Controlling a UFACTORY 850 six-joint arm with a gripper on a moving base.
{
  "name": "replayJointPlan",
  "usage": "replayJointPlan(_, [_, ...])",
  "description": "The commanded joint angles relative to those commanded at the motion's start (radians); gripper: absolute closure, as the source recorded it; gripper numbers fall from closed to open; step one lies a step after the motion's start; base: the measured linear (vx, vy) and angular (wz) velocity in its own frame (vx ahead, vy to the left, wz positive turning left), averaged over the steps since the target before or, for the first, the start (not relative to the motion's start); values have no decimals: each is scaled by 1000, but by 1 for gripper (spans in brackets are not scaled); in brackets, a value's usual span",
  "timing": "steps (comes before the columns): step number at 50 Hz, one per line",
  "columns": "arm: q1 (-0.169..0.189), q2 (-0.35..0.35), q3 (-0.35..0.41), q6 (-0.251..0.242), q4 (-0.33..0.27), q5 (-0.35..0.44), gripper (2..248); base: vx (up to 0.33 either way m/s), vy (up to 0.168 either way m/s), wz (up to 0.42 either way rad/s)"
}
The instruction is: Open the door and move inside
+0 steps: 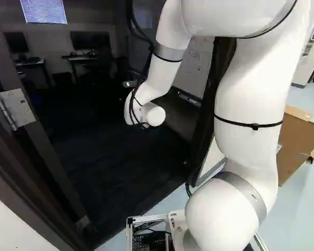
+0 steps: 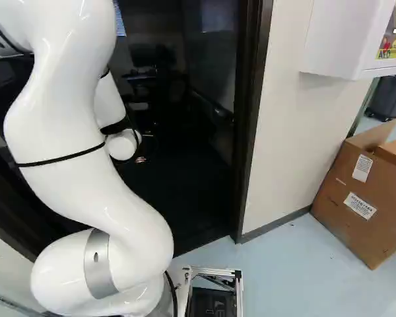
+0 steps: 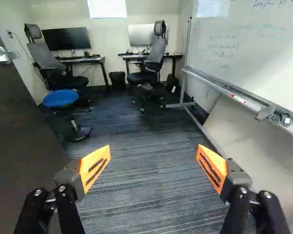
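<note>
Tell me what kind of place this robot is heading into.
Probably a small office or meeting room: the wrist view shows desks with monitors, a high-backed office chair and a large whiteboard with handwriting on it.

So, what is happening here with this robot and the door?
The robot arm reaches through the door frame into an office. The dark door stands open, and the open gripper is holding nothing. The moving base appears to be outside, so moving inside is not finished.
</note>
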State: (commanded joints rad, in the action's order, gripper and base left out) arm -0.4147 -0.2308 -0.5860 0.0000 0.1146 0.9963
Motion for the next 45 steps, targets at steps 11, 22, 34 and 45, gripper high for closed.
replayJointPlan(11, [24, 45, 52, 0, 0, 0, 3, 0, 0, 0])
replayJointPlan(22, [50, 90, 102, 0, 0, 0, 3, 0, 0, 0])
replayJointPlan(34, [81, 130, 146, 0, 0, 0, 3, 0, 0, 0])
replayJointPlan(45, [104, 150, 168, 0, 0, 0, 3, 0, 0, 0])
